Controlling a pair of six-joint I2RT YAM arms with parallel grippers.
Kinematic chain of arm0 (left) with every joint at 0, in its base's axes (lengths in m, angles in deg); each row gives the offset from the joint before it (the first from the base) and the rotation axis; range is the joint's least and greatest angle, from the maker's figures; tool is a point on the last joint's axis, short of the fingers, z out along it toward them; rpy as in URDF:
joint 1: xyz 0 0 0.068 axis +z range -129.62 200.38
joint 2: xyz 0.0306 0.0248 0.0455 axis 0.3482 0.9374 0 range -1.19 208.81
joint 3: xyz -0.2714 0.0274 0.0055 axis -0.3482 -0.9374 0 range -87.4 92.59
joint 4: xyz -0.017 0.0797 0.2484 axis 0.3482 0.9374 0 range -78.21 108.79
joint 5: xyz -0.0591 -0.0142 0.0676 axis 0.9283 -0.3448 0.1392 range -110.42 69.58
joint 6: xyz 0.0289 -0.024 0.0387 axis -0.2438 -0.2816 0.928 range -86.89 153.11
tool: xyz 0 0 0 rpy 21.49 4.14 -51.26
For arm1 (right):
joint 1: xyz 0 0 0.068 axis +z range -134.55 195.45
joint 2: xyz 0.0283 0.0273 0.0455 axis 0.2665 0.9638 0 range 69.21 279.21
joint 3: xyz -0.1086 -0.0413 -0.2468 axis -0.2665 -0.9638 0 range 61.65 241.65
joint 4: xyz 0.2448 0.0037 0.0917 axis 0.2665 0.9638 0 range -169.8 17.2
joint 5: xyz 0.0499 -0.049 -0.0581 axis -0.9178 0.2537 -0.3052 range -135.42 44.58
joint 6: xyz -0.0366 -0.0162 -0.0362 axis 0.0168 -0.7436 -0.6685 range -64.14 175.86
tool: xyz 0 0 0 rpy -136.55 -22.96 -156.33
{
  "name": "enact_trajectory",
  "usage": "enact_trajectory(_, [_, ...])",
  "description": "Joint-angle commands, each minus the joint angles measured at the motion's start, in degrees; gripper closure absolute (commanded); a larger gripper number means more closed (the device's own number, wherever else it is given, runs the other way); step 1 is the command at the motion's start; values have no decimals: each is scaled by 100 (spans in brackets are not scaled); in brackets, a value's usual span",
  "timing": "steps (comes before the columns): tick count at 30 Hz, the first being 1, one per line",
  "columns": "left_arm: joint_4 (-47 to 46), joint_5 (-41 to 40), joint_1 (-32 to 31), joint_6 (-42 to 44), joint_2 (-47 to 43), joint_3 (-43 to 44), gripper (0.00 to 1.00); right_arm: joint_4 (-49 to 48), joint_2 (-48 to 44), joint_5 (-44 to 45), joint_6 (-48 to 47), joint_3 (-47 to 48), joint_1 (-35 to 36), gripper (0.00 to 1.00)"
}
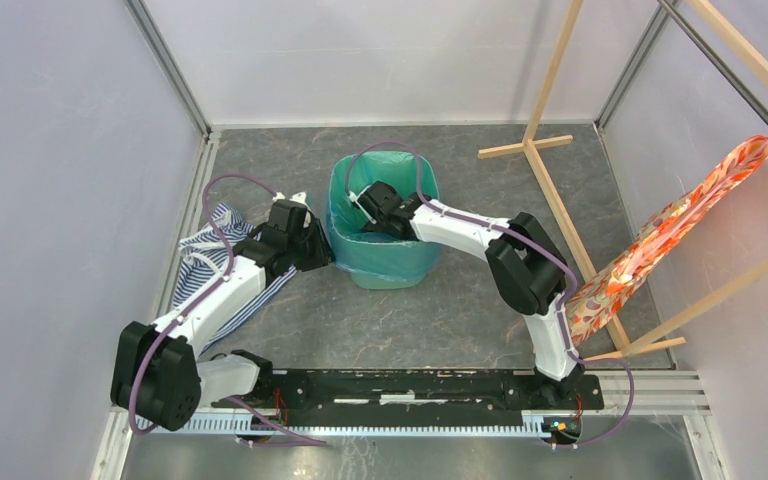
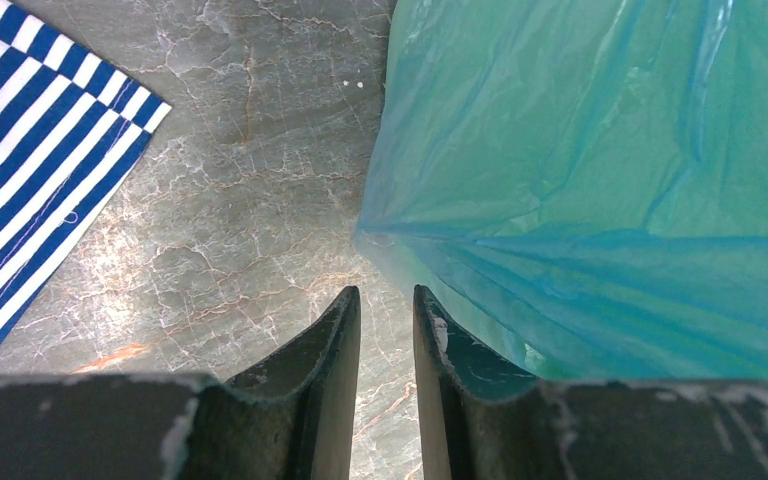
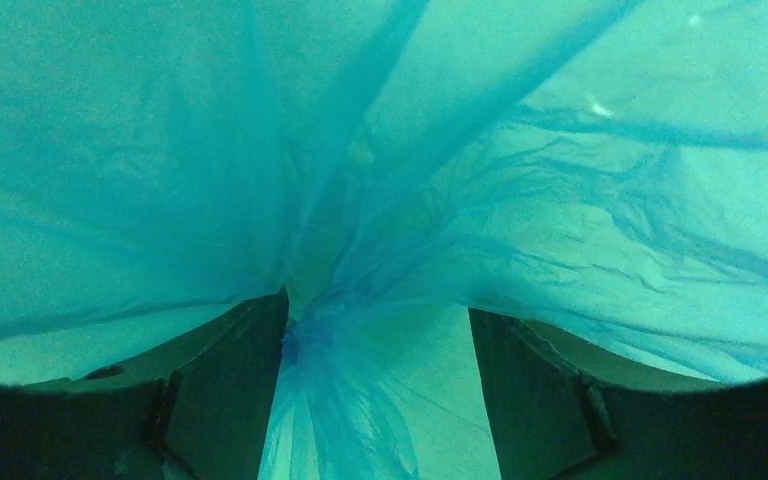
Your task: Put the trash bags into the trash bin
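Observation:
The mint-green trash bin [image 1: 392,268] stands upright at the middle of the floor. The thin light-blue trash bag [image 1: 341,203] lines it and is folded over its rim and down the outside. My right gripper [image 1: 366,206] reaches down inside the bin. In the right wrist view its jaws [image 3: 378,310] stand wide apart, open, with a gathered pleat of the bag [image 3: 520,200] lying against the left finger. My left gripper [image 1: 322,250] is low beside the bin's left wall. Its fingers [image 2: 387,295] are slightly apart with only floor between them, and the bag [image 2: 580,150] is just to their right.
A blue-white striped cloth [image 1: 210,255] lies on the floor under my left arm, also seen in the left wrist view [image 2: 30,150]. At the right, orange floral fabric [image 1: 670,235] hangs on a wooden rack [image 1: 550,150]. Grey walls enclose the marbled floor.

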Motion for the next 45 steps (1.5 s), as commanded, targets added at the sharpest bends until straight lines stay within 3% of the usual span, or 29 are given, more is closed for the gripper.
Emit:
enact_trajectory(1, [-56, 10, -11, 83, -72, 256, 67, 63, -324, 124, 54, 153, 23, 26])
enact_trajectory(18, [-70, 10, -6, 109, 34, 302, 67, 334, -647, 277, 25, 330, 55, 25])
enact_trajectory(36, [9, -72, -7, 102, -34, 288, 67, 485, -1017, 74, 61, 639, 52, 16])
enact_trajectory(45, [200, -231, -12, 131, -182, 356, 62, 580, -1340, 28, 122, 754, 54, 14])
